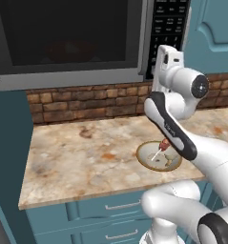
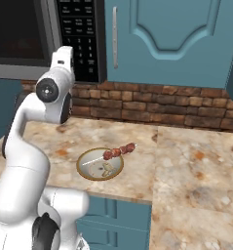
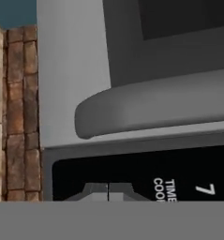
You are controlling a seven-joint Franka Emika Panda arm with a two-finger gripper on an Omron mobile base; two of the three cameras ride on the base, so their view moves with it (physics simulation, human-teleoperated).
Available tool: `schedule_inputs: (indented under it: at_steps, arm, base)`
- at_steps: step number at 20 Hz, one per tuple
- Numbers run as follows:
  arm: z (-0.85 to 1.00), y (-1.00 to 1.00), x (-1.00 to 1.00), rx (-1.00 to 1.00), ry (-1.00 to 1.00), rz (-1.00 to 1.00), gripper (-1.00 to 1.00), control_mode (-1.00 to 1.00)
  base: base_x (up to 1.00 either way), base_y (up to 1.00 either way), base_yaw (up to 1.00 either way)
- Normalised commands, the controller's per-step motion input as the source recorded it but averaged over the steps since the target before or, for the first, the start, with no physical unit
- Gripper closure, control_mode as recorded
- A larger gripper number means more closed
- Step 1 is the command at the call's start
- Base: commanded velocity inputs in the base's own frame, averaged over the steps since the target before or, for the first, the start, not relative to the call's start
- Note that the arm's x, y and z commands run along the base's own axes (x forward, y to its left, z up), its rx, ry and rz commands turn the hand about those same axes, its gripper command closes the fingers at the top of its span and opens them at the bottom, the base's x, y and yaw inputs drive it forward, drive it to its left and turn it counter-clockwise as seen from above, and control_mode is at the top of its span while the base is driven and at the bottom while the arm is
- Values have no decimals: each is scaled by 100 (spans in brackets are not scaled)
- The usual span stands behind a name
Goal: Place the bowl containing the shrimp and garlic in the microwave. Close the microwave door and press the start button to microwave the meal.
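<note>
The microwave (image 1: 67, 71) hangs above the counter with its door (image 1: 67, 38) shut. Through the dark window a dim reddish shape (image 1: 70, 47) shows, which looks like the bowl. The shrimp and garlic are hidden. The black keypad panel (image 1: 170, 28) (image 2: 79, 34) sits to the right of the door. My arm reaches up to the lower part of this panel. In the hand view my gripper (image 3: 108, 192) is shut, its tips together and right at the keypad panel (image 3: 146, 173), just below the grey door handle (image 3: 155, 108). Nothing is held.
A tan plate (image 1: 152, 162) (image 2: 96, 171) with a brown meat skewer (image 2: 119, 152) lies on the marble counter (image 1: 77, 157) under my arm. A brick backsplash (image 2: 152, 110) runs behind. A teal cabinet door (image 2: 166, 39) is right of the microwave.
</note>
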Motion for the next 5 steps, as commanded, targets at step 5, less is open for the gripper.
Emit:
schedule_inputs:
  at_steps: [5]
  arm:
    - [0,-26,17,0,0,-17,100,-100]
  base:
    - [0,0,0]
